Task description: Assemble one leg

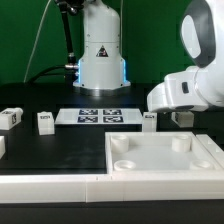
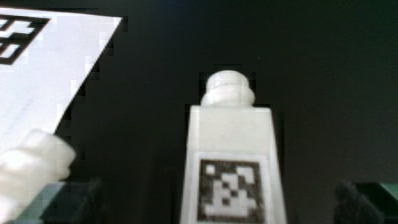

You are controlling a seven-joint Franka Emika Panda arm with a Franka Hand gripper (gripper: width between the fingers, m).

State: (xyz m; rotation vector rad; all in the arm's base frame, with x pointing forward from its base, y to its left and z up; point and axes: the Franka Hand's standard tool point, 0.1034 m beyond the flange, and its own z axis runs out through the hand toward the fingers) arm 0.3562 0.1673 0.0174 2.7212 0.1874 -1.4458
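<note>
— While the tool point(image 2: 222, 203) hung over the desk point(image 1: 60, 145), where did we find the leg point(image 2: 231, 140)?

— We found it between the two dark fingertips point(image 2: 68, 203). They stood well apart, one on each side, and neither touched it as far as we could tell. In the exterior view the leg sat just beyond the far edge of the tray point(image 1: 155, 160), on the exterior view's right of the marker board point(image 1: 98, 116).

— So how did we judge the grasp should go?

— We reckoned the tool ought to come down square over the blocky body, below the knobbed tip point(image 2: 226, 88). It should centre itself so both pads met the flat sides together, since a lopsided close might twist the peg or push it away. We also wanted to stay clear of the white rounded piece point(image 2: 32, 160) close by, which we could not identify.

— And the tray?

— We saw round sockets point(image 1: 125, 146) at its corners, and those in sight held nothing. No leg was seated in it. Two more small tagged blocks point(image 1: 44, 121) sat on the desk, well off toward the exterior view's left.
</note>
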